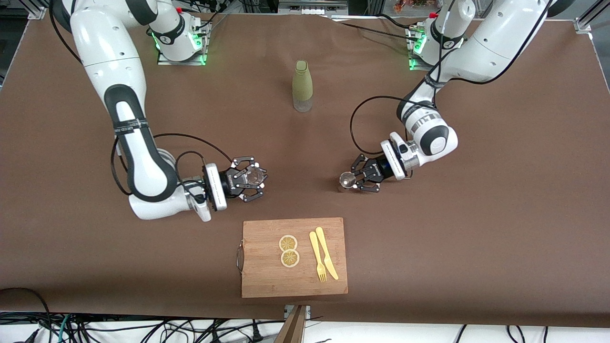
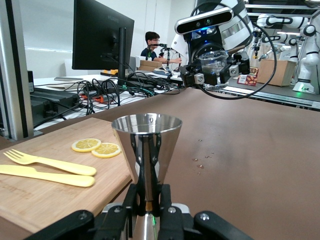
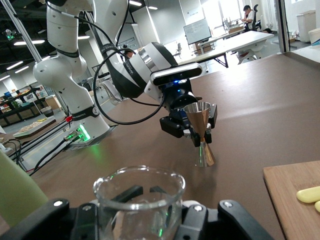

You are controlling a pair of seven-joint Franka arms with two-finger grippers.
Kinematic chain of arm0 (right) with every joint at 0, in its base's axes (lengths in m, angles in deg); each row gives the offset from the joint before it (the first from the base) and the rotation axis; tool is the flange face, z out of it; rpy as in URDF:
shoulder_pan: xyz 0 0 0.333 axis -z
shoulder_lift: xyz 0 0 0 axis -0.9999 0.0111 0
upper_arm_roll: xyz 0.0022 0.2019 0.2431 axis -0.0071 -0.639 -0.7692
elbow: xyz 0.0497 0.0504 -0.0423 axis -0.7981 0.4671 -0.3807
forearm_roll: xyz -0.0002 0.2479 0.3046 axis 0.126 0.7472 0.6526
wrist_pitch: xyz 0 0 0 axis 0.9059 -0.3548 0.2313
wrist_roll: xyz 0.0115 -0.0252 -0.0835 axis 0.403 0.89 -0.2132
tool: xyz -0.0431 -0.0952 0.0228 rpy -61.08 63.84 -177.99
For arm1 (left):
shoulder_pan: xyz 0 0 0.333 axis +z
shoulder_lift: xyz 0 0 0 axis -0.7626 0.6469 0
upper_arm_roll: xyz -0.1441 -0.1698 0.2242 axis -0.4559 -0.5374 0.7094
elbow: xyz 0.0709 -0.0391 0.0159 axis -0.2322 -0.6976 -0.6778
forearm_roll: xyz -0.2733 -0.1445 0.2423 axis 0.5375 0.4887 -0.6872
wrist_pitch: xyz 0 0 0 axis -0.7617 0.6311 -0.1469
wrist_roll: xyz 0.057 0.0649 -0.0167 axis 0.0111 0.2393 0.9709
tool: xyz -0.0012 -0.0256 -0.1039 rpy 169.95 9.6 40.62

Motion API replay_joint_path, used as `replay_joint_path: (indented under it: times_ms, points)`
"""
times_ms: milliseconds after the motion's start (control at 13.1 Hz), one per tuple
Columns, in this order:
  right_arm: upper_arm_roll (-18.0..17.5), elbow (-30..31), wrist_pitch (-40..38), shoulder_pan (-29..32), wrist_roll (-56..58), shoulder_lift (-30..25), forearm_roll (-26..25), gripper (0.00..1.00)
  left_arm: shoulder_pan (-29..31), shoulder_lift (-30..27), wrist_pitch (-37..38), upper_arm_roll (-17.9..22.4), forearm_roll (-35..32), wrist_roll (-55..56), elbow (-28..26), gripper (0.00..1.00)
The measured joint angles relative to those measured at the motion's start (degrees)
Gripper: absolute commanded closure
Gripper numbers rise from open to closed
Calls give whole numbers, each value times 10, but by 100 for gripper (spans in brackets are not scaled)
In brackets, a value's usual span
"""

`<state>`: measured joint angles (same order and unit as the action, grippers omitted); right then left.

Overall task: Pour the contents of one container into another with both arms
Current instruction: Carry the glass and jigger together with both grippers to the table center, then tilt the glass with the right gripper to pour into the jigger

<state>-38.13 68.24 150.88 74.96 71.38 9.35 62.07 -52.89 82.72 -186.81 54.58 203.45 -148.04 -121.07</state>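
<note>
My left gripper (image 1: 351,180) is shut on the narrow waist of a steel double-cone jigger (image 1: 346,180), upright, low over the brown table. In the left wrist view the jigger (image 2: 146,145) rises right ahead of that gripper (image 2: 148,200). My right gripper (image 1: 255,177) is shut on a clear glass beaker (image 1: 255,176), upright, toward the right arm's end. The beaker (image 3: 139,200) fills the foreground of the right wrist view, with the jigger (image 3: 200,120) farther off. I cannot see any liquid in either vessel. The two vessels are well apart.
A bamboo cutting board (image 1: 267,276) lies nearer the front camera, between the grippers, with two lemon slices (image 1: 289,250), a yellow fork (image 1: 317,257) and a knife (image 1: 327,252). An olive-green bottle (image 1: 302,85) stands between the arm bases. A few droplets (image 2: 200,161) dot the table.
</note>
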Motion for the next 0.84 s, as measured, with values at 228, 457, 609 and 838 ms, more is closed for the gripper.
replay_joint_path:
  times_ms: [228, 457, 609, 838]
  points:
    - [0, -5, 52, -30, -45, -9, -1, 91, -51, 2, -28, 1, 115, -31, 1, 100]
    - [0, -19, 96, -64, -77, -18, -16, 91, -87, 12, -44, 2, 196, -47, 18, 100]
    - [0, -24, 113, -80, -96, -20, -37, 91, -101, 16, -67, 4, 226, -53, 32, 100]
    - [0, -31, 124, -83, -117, -20, -49, 91, -107, 22, -73, 5, 228, -53, 44, 100]
